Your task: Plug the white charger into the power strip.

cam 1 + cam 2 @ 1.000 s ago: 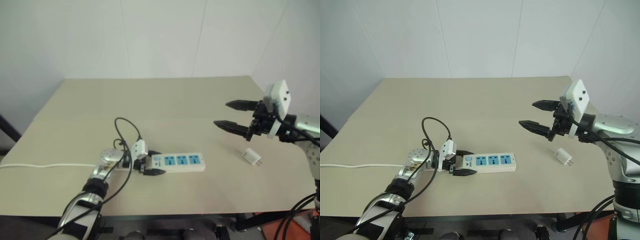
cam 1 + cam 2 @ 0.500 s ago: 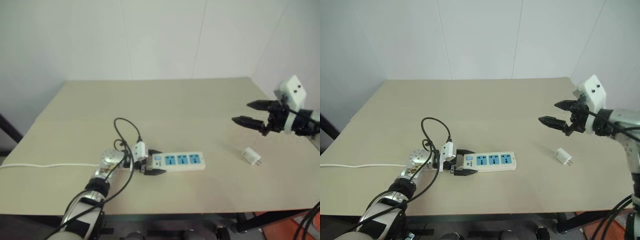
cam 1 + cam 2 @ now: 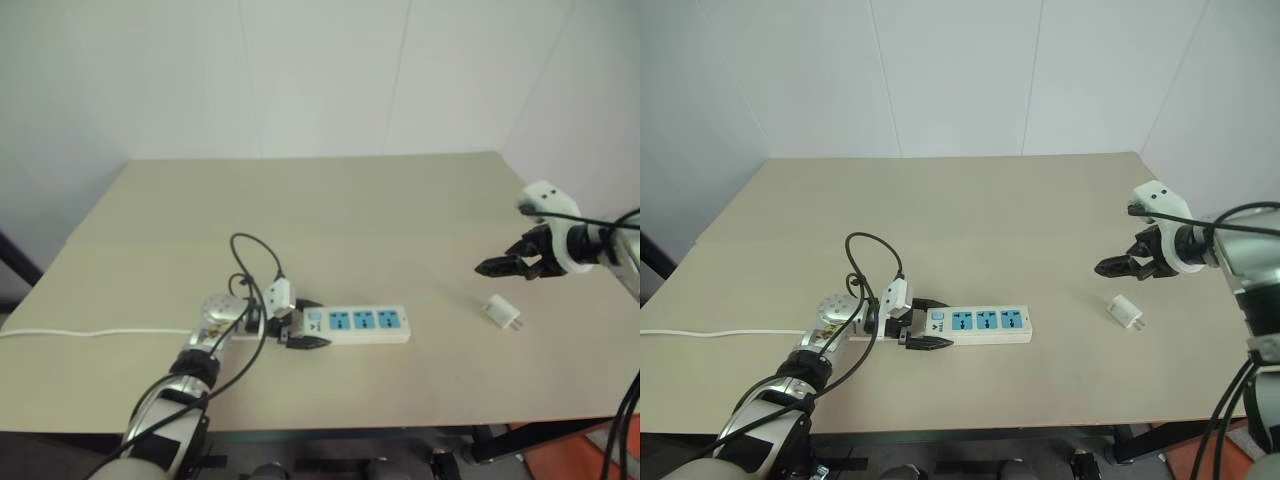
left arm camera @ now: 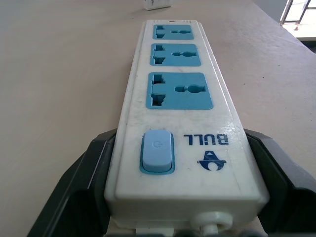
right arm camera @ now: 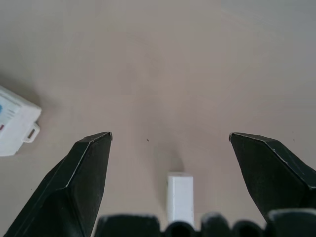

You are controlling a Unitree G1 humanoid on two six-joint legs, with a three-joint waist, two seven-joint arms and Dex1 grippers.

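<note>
Right wrist view shows the right gripper spread wide above the white charger lying on the table — lower squarely and centre it before closing, while the left gripper stays clamped on the power strip.

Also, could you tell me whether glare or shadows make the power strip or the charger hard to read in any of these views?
Left wrist view: the power strip has soft sheen only, and its sockets read clearly. Right wrist view: the white charger casts a faint shadow on the table, with its edges distinct. Eye views: even lighting, with a faint shadow beside the white charger.
</note>
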